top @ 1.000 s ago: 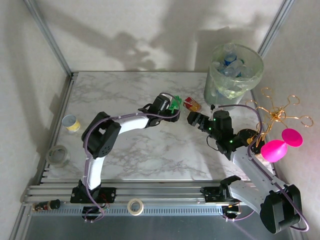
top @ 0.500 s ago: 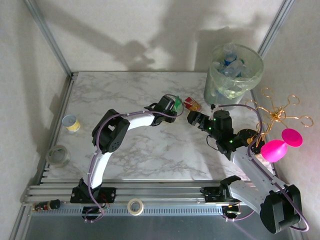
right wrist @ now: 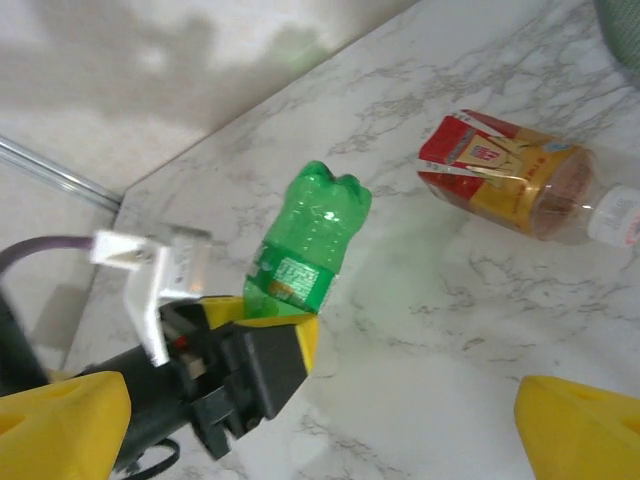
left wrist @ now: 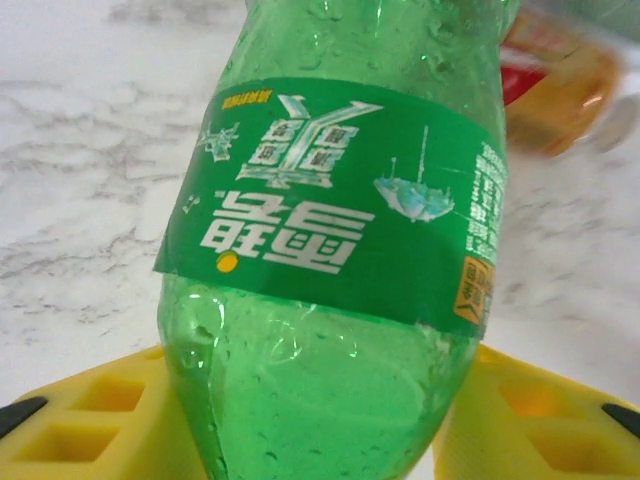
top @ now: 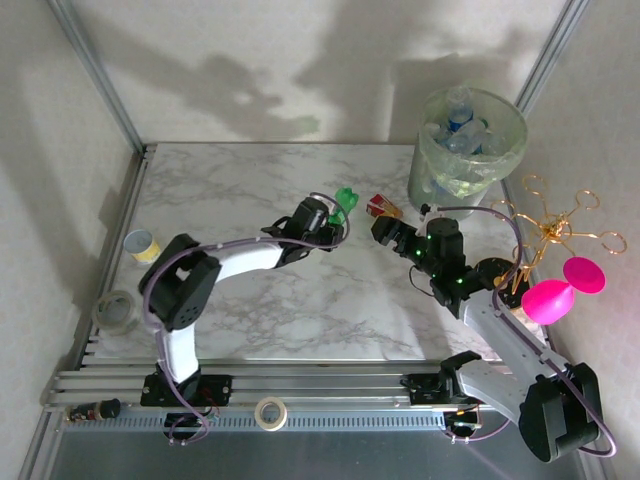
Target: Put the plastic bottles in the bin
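Observation:
A green bottle (top: 345,198) with a green label is clamped at its neck end in my left gripper (top: 328,213), which is shut on it at mid-table. In the left wrist view the green bottle (left wrist: 340,250) sits between the yellow fingers (left wrist: 80,415). A red- and orange-labelled bottle (top: 382,207) lies on its side on the marble just to the right. My right gripper (top: 386,231) hangs open beside it, holding nothing. In the right wrist view the green bottle (right wrist: 305,245) tilts up off the table and the red-labelled bottle (right wrist: 505,175) lies flat. The bin (top: 500,165) stands at the back right.
The bin holds several clear bottles with blue labels. A yellow-banded cup (top: 142,246) and a grey tape roll (top: 117,311) sit at the table's left edge. A gold wire ornament (top: 555,232) and pink shapes (top: 560,290) crowd the right side by the right arm.
My left gripper has closed on the green bottle and drawn back a little to the left, its elbow swinging left. The right arm has barely moved.

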Robot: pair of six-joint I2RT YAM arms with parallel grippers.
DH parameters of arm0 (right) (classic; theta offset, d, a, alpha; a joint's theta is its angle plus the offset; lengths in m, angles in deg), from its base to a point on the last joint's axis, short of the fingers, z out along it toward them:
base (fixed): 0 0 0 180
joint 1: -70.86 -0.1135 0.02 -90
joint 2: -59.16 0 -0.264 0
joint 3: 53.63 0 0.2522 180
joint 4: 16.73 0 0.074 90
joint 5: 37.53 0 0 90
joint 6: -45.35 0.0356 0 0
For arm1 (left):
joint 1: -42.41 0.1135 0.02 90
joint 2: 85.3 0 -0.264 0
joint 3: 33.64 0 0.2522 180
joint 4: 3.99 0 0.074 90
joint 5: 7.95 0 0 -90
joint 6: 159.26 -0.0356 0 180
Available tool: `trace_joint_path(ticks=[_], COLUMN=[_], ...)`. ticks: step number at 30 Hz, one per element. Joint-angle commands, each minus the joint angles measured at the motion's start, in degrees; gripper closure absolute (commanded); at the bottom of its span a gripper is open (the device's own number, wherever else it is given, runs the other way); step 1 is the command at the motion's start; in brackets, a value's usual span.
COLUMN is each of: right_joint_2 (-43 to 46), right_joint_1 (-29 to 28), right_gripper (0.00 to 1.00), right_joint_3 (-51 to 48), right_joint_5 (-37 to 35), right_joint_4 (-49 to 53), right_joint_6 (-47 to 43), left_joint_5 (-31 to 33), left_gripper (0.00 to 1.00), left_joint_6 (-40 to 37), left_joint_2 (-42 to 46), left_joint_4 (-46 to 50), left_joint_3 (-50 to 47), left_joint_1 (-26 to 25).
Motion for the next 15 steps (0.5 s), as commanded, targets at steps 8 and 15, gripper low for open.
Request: trace_joint_path(ticks=[8,15], right_joint_2=[-6.02,-12.96], right_joint_1=[-4.11,-6.85], right_gripper=[0.01,0.01], right_joint_3=[2.51,5.49], right_joint_5=[5.49,9.76], right_joint_4=[-11.41,-14.95], right_joint_6=[5.77,5.97], left_joint_5=[-4.11,-3.92], left_gripper=[0.54,0.54], left_joint_6=[7.34,7.57], left_joint_2=[15.70,21.95], left_joint_4=[-18.04,-22.87], left_joint_3=[-18.12,-24.58], left_joint_1=[-4.75,-7.95])
